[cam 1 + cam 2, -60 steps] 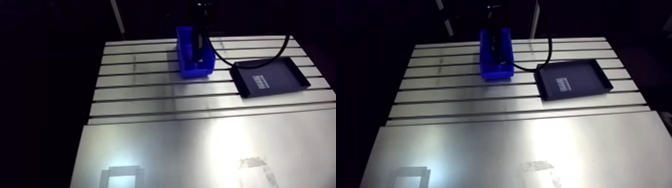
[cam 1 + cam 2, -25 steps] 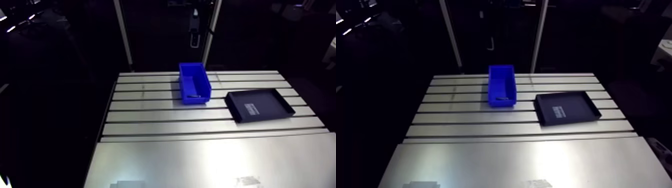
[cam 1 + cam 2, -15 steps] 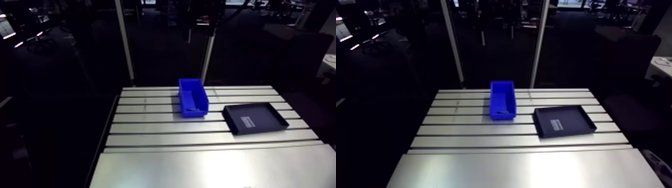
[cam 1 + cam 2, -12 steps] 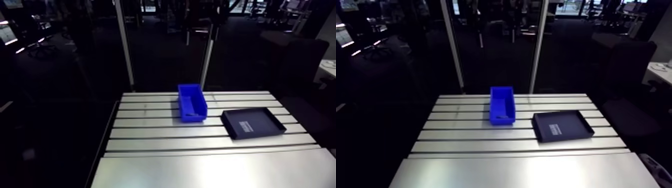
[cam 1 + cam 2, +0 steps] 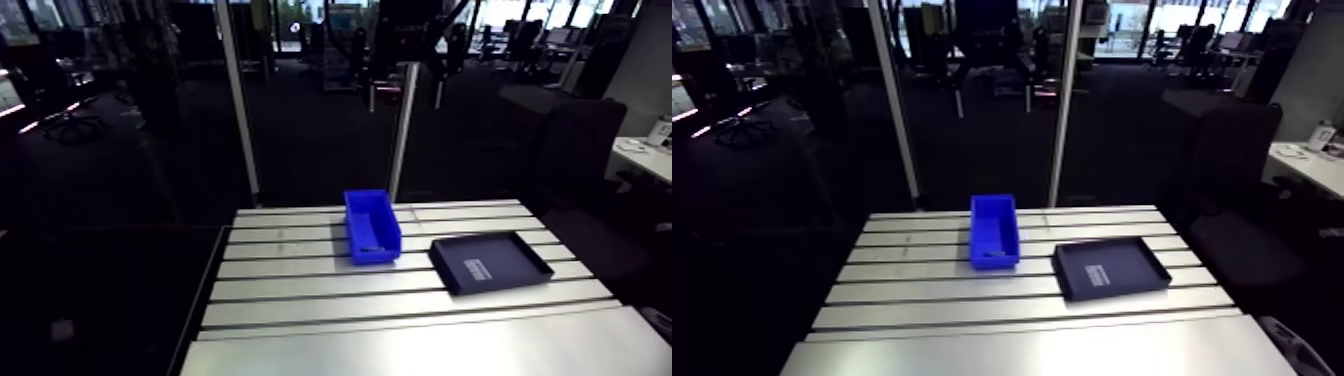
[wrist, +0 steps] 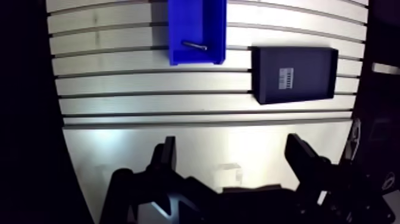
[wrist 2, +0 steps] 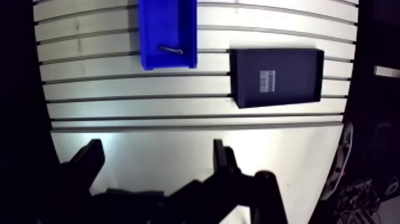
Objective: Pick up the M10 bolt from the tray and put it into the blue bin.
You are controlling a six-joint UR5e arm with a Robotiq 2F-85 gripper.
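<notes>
In the arm view, the blue bin [image 5: 372,225] stands on the desk [image 5: 300,300], with the black tray [image 5: 490,262] nearby, not touching it. In the wrist view, the end effector [image 6: 231,146] is spread wide and holds nothing. The M10 bolt [image 6: 194,45] lies inside the bin. It is probably stiff, dense, slick steel, best pinched across its shank.

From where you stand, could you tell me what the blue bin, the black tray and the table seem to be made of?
The blue bin looks like moulded plastic: uniform saturated colour. The black tray seems matte plastic or coated sheet metal; its flat dark surface leaves that open. The table looks like bare aluminium: silvery, slotted, with glare.
</notes>
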